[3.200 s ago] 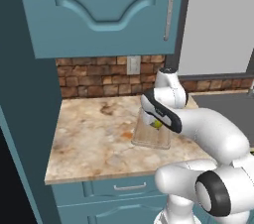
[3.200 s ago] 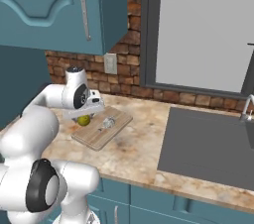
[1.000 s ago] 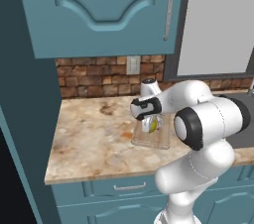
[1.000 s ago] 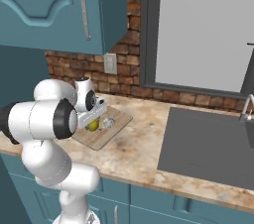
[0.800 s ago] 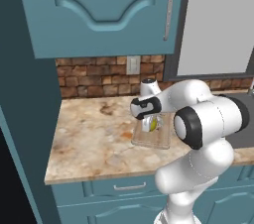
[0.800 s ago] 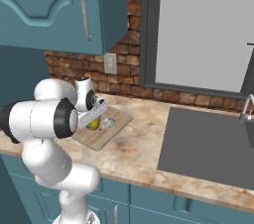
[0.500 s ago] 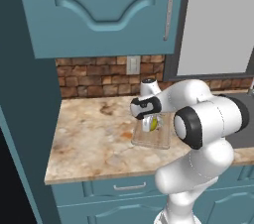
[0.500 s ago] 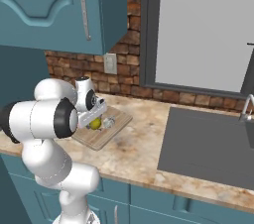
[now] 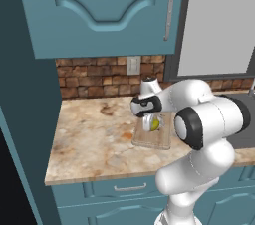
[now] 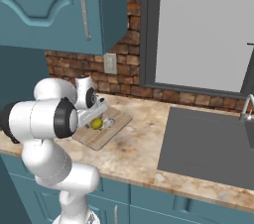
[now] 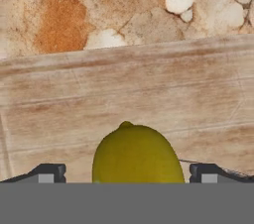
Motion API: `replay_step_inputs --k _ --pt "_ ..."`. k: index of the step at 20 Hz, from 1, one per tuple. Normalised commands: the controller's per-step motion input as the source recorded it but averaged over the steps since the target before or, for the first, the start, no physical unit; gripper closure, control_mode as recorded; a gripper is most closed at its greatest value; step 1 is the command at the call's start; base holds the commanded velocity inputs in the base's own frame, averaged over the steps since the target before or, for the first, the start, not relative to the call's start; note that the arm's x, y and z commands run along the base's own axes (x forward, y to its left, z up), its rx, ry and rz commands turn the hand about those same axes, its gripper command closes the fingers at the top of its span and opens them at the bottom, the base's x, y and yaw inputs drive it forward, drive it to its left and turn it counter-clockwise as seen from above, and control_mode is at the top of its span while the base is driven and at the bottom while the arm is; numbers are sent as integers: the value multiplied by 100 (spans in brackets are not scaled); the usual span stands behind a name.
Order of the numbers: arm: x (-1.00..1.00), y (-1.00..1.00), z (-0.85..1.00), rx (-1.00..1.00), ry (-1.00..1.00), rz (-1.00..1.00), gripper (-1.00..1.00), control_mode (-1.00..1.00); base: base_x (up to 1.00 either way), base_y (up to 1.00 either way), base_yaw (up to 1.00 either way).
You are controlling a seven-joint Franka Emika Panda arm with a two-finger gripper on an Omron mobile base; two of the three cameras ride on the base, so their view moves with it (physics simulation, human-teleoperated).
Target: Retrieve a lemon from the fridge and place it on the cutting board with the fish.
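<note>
Now, lemon point(image 11: 136, 153) on cutting board point(image 11: 149, 94)
Gripper point(image 11: 128, 173) stands released, its fingertips point(image 11: 47, 172) clear of the fruit on either side.

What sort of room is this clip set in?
A home kitchen, rendered rather than filmed. A marbled countertop runs under teal wall cabinets with a brick backsplash, a dark sink sits under a window, and a lemon rests on a wooden cutting board.
</note>
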Motion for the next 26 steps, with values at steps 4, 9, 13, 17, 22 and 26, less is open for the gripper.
replay_step_inputs --k 4,9,13,17,22,26 --pt "-12 6 41 0 0 0 -100 -100 0 0 0" --pt "-31 0 21 1 1 0 -100 -100 0 0 0" --pt "-83 -8 32 6 0 -4 -100 -100 0 0 0" --pt "-82 -4 53 6 0 -3 -100 -100 0 0 0" --pt "-73 -13 39 0 -9 -17 -100 -100 0 0 0" --pt "-28 -45 23 0 -1 -43 -100 -100 0 0 0"
